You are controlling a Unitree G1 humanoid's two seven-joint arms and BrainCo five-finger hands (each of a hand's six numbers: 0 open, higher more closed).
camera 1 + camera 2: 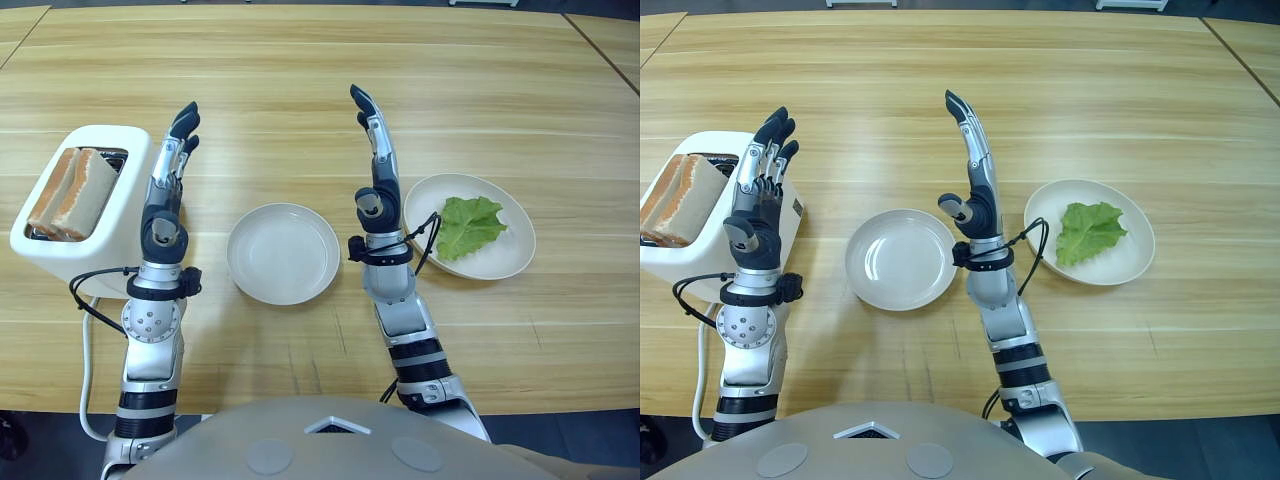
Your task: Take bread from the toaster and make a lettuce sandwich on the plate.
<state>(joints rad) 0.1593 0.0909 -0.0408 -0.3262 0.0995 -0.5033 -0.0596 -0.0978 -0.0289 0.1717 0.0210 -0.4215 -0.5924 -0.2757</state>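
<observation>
Empty, fingers spread: left robot hand point(165, 200), right robot hand point(378, 185); bread point(72, 192) in toaster point(75, 258).

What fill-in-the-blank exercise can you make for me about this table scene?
1. The bread stands in the white ____.
2. The lettuce lies on the plate at the robot's ____ side.
3. The left hand and the right hand, fingers straight, hold ____.
Missing words: toaster; right; nothing.

Bread point(72, 190) is stood upright in white toaster point(60, 262), left. Lettuce point(468, 225) is laid on right plate point(495, 266); centre plate point(283, 255) bare.
</observation>
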